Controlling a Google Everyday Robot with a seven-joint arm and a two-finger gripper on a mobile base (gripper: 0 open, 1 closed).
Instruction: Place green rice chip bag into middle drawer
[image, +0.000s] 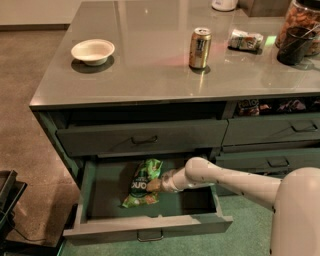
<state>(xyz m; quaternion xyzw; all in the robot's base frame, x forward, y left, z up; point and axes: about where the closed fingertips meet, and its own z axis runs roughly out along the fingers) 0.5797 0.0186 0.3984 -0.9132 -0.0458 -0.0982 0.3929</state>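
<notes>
Camera view: claw (154, 185), grip unclear, at green rice chip bag (141, 184) in open middle drawer (150, 222); can (200, 48) above.

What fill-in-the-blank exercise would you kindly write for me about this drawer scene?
1. The middle drawer is pulled ____.
2. The green rice chip bag lies ____ that drawer.
3. The gripper is down in the drawer, right against the ____.
4. The bowl on the countertop is coloured ____.
Missing words: open; inside; bag; white.
</notes>
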